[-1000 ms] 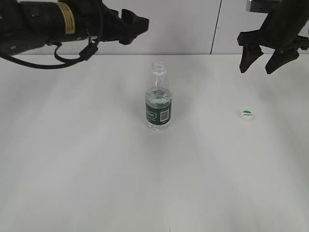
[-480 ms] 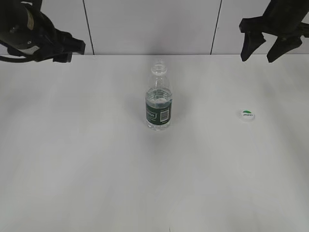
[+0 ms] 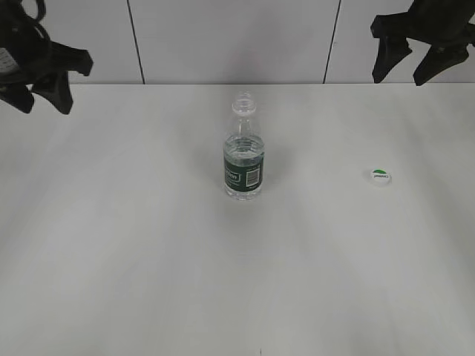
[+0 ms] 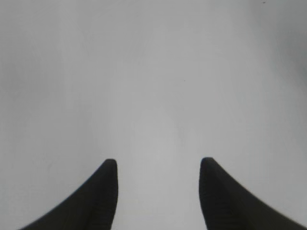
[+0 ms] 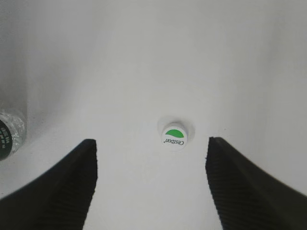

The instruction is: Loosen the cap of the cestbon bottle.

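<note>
The cestbon bottle [image 3: 243,159] stands upright at the table's middle, clear with a dark green label, its neck open with no cap on it. Its edge shows at the left of the right wrist view [image 5: 8,134]. The white cap [image 3: 380,176] with a green half-circle lies on the table to the right, also in the right wrist view [image 5: 174,136]. My left gripper [image 3: 44,95] is open and empty at the far left, well away from the bottle; the left wrist view [image 4: 158,165] shows only bare table. My right gripper [image 3: 407,70] is open and empty, high above the cap [image 5: 151,146].
The white table [image 3: 148,259] meets a pale panelled wall [image 3: 230,37] at the back, with dark vertical seams.
My left arm has pulled back from the left of the bottle to the far left edge. My right gripper has risen a little. Bottle and cap have not moved.
</note>
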Motion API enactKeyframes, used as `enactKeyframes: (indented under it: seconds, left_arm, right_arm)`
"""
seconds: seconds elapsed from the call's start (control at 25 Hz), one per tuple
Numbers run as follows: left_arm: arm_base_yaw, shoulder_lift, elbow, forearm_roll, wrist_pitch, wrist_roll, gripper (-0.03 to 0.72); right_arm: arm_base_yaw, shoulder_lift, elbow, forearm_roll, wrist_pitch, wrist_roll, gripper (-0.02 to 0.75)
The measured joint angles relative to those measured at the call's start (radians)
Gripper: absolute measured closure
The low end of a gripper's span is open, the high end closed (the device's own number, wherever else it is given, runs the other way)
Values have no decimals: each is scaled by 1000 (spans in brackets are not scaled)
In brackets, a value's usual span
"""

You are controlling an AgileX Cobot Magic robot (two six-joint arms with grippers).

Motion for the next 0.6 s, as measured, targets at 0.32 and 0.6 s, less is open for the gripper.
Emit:
enactKeyframes:
  seconds: [0.32, 0.6]
  left_arm:
    - [177, 1, -12, -13, 109, 148, 342]
    - [256, 1, -12, -59, 197, 276, 342]
  right_arm:
    - [0, -1, 0, 4, 0, 4, 202]
    - [0, -96, 97, -22, 0, 4, 202]
